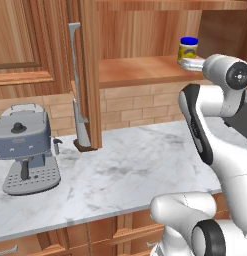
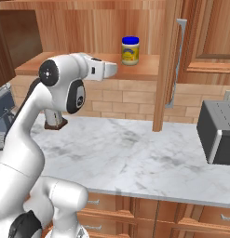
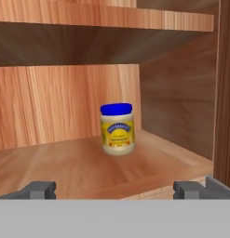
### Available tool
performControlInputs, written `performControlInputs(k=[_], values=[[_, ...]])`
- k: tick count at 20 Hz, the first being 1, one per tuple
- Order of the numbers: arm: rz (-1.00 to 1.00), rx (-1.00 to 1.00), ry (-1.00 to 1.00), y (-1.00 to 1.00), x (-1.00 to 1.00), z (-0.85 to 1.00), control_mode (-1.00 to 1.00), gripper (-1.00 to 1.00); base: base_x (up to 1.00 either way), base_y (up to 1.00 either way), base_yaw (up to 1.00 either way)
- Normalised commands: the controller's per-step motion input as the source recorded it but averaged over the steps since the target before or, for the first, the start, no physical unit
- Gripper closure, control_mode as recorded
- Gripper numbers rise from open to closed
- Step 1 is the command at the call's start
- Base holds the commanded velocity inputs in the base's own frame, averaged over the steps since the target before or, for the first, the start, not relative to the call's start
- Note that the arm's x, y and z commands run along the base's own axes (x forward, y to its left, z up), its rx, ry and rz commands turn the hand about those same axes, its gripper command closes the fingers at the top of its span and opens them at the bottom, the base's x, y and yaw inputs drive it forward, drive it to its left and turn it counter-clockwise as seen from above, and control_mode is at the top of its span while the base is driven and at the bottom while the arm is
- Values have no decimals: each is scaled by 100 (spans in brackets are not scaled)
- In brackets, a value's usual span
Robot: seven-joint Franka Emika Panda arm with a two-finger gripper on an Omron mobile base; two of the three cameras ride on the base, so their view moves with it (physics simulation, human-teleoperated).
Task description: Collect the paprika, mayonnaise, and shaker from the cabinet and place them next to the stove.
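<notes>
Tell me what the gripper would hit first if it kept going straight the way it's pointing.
Most likely the mayonnaise, standing upright on the cabinet shelf ahead of the open gripper. The shelf between them looks bare, though depth is hard to judge.

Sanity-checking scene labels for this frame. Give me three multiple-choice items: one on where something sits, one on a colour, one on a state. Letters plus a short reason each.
1. Where does the mayonnaise stand?
A. on the marble counter
B. on the wooden shelf inside the cabinet
C. on top of the coffee machine

2. What colour is the mayonnaise lid?
A. blue
B. red
C. white

3. How is the pincer set?
A. shut on the mayonnaise
B. open, holding nothing
C. shut on the door handle

Key:
1 B: the jar rests on the shelf of the cabinet, above the counter and well away from the coffee machine.
2 A: the hand view shows a blue lid over a yellowish body.
3 B: the fingertips stand wide apart, with the jar farther back on the shelf, untouched.
</notes>
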Motion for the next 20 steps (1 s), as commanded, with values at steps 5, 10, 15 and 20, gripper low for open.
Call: performControlInputs(k=[5,10,15,20], values=[[0,0,1,0,46,17,-100,-100,0,0,0],[1,0,0,0,47,8,-100,-100,0,0,0],[0,0,-3,-4,35,2,-100,-100,0,0,0],[0,0,-3,-7,20,1,-100,-100,0,0,0]])
